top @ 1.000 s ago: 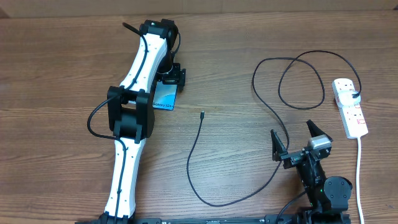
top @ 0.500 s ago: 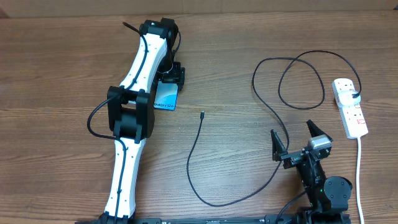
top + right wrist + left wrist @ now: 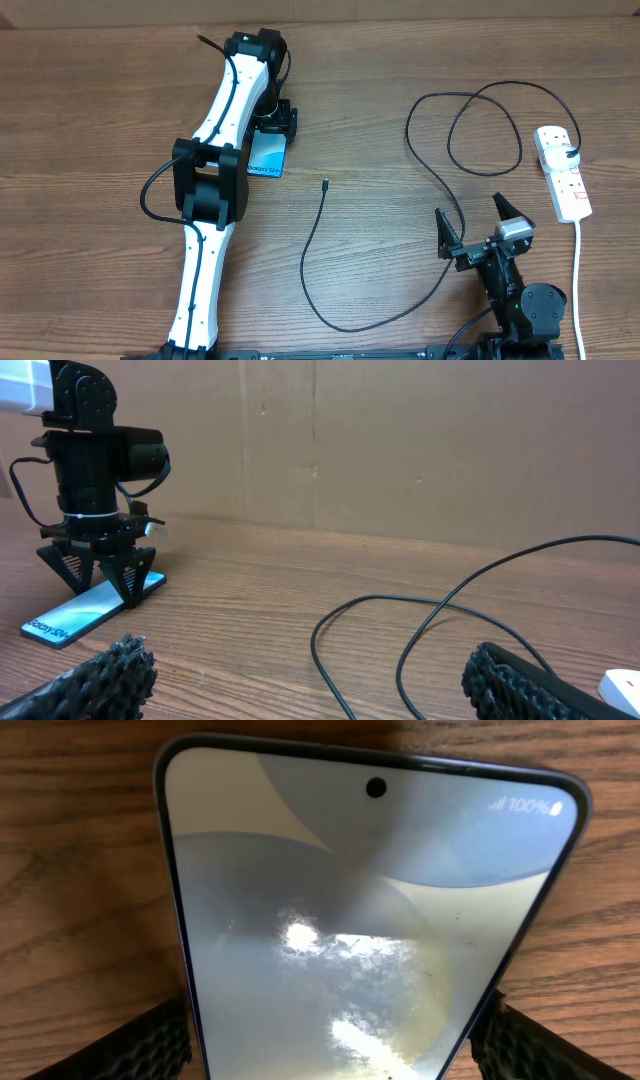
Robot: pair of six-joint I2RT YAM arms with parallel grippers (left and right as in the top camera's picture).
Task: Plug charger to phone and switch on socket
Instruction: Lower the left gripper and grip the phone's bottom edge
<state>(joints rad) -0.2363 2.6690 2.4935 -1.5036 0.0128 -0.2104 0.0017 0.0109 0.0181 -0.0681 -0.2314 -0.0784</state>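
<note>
The phone (image 3: 268,158) lies flat on the table, its light-blue screen lit, and it fills the left wrist view (image 3: 370,920). My left gripper (image 3: 271,133) stands over its far end, open, with one finger (image 3: 140,1045) beside each long edge. The charger (image 3: 310,240), a thin black cable, loops across the middle; its small tip (image 3: 326,183) lies free to the right of the phone. Its black plug (image 3: 572,153) sits in the white socket (image 3: 563,172) at the right edge. My right gripper (image 3: 470,215) rests open near the front, nothing between its fingers, with cable loops (image 3: 350,610) ahead of it.
The socket's white cord (image 3: 578,270) runs down toward the front edge on the right. A brown cardboard wall (image 3: 400,440) stands behind the table. My left arm (image 3: 215,180) stretches from the front edge up to the phone.
The phone's near end has shifted slightly to the right between the left fingers. The right arm and the cable have not moved.
</note>
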